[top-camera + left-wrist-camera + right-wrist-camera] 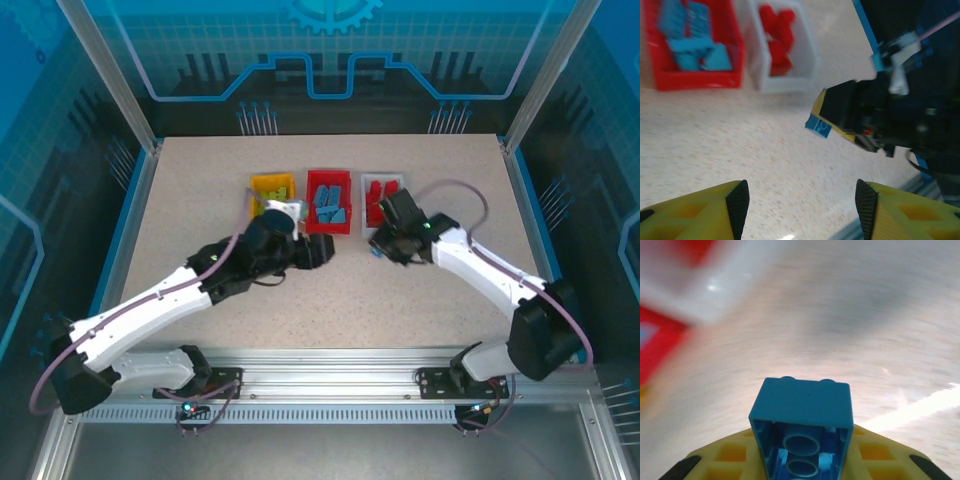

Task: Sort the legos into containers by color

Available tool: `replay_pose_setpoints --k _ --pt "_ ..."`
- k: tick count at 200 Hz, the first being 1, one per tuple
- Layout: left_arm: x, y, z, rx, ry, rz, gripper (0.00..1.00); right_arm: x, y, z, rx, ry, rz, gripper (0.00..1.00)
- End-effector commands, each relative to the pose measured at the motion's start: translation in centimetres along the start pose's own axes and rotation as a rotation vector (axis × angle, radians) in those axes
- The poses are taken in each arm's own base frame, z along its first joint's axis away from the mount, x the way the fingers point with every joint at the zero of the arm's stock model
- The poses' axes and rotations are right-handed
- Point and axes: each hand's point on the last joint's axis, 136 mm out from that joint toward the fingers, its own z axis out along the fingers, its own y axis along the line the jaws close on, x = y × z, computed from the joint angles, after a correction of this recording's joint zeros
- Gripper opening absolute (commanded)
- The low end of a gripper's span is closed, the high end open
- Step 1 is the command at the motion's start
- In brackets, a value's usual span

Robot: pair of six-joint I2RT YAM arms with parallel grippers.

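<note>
Left arm stretched forward and to the right, elbow low. Left gripper held low, jaws apart with nothing between them. Right arm bent, angled inward to the left. Right gripper jaws clamped on a blue lego. The two grippers face each other, near but apart.

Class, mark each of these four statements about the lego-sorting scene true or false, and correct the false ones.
1. The right gripper holds a blue brick. True.
2. The red bin holds red pieces. False: it holds blue bricks.
3. The white bin holds red bricks. True.
4. The left gripper grips a green piece. False: its jaws stand open above the table with nothing between them.
</note>
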Motion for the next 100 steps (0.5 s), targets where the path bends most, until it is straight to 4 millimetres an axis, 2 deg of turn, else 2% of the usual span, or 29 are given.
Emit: replay_pose_setpoints --k 1,27,53,79,84,87,100 --pt "-3.1 2.8 -2.1 -0.074 -0.060 -0.096 0.62 -1.5 3.6 1.0 0.067 -0.032 -0.337 0.26" --pt "-5.8 4.8 -1.8 -0.087 -0.082 -0.165 0.62 -3.4 7.5 4.9 0.102 -0.005 -0.461 0.26" --pt "-7.8 5.3 -0.6 -0.071 -0.096 -0.189 0.62 -5.1 10.4 9.0 0.112 0.018 -0.514 0.25" --pt "-8.9 5.8 0.9 -0.072 -0.108 -0.184 0.62 -6.3 11.0 12.2 0.144 0.036 -0.519 0.28" --pt "-8.9 6.0 1.2 -0.076 -0.108 -0.184 0.62 -6.6 11.3 12.2 0.140 0.031 -0.515 0.28" --pt "-9.0 6.1 1.2 -0.075 -0.110 -0.183 0.62 -6.4 10.8 13.4 0.156 0.046 -0.516 0.29" --pt "-9.1 6.4 1.6 -0.081 -0.115 -0.188 0.62 -6.6 10.4 14.7 0.166 0.063 -0.500 0.32"
